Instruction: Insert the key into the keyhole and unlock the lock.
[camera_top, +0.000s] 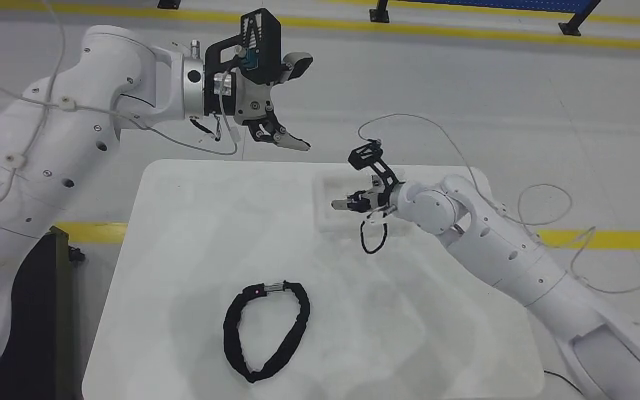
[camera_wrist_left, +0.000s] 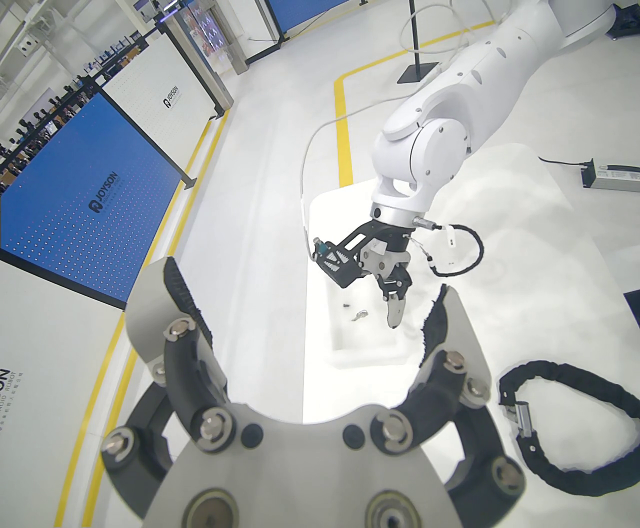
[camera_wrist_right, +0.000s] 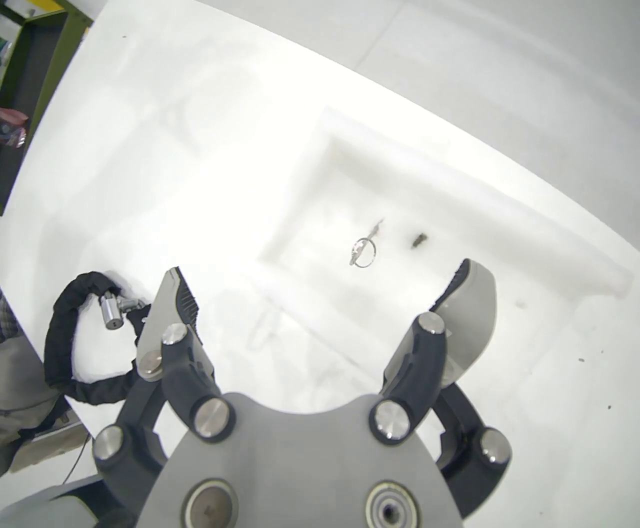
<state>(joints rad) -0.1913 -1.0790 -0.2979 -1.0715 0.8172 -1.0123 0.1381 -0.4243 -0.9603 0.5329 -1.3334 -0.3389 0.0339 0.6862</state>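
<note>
**Finding 1, key.** The key (camera_wrist_right: 357, 250), on a thin wire ring, lies flat on the floor of a shallow white tray (camera_top: 325, 205) at the far middle of the table (camera_top: 420, 330). Nothing touches it. A small dark speck lies just beside it in the tray; what it is cannot be told.

**Finding 2, right arm.** The right gripper (camera_wrist_right: 320, 270) hangs over the tray with its jaws spread wide and nothing between them. The key shows in the gap just ahead of its fingertips. In my judgement this is a lined-up position for a pickup that is not yet made. The thin, flat key will call for a low, careful pinch.

**Finding 3, left arm.** The left gripper (camera_top: 300, 103) is held high beyond the far left edge of the table, released and empty. It appears parked there to keep out of the right arm's way.

**Finding 4, lock.** The lock (camera_top: 298, 318), a black sleeved loop, lies on the near middle of the table, well apart from the tray. Its metal cylinder sits on the far side of the loop. No gripper steadies it, so it may slide when the key is pushed in.

**Status.** Early: the key is not yet grasped and the lock is untouched.
</note>
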